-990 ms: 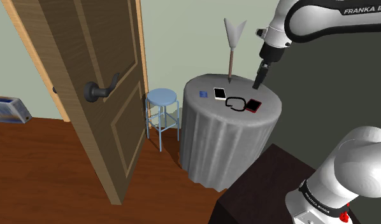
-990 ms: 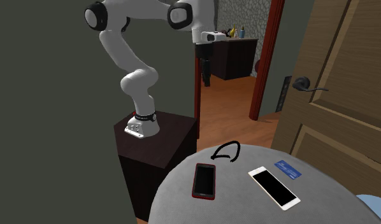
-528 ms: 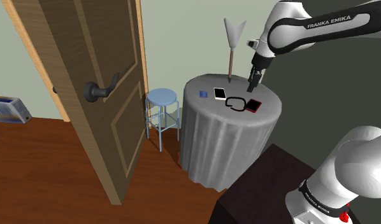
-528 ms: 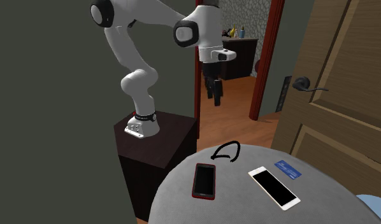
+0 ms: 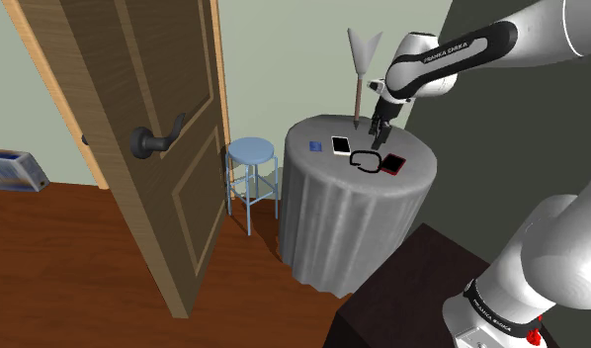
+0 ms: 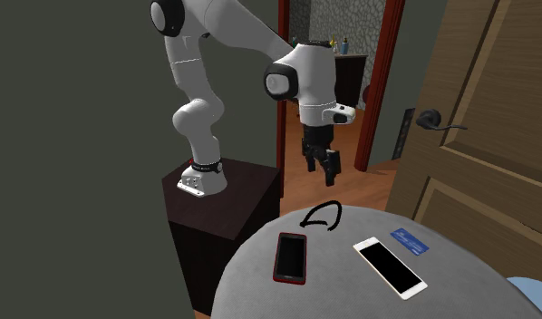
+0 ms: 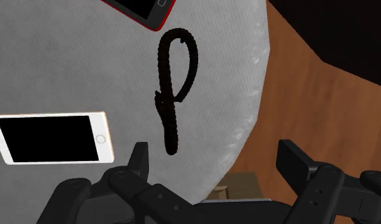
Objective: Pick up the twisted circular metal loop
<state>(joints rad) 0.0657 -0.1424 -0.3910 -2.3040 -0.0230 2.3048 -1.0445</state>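
The brown door (image 5: pixel 135 148), its top cut off, takes the shoulder view's left. Right of centre, a grey-draped table (image 5: pixel 353 227) bears a red phone (image 7: pixel 141 9) and a white phone (image 7: pixel 49 138). The dark twisted loop (image 7: pixel 170 127) lies between them, beneath the wide-open, empty gripper (image 7: pixel 215 159).

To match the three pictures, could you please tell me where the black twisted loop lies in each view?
Shoulder view: the loop lies on the round table, between the white phone and the red phone.
Second exterior view: the loop is at the table's far edge, just beyond the red phone.
Wrist view: the loop is below the red phone and right of the white phone, near the table's edge.
Shared landmark: the red phone.
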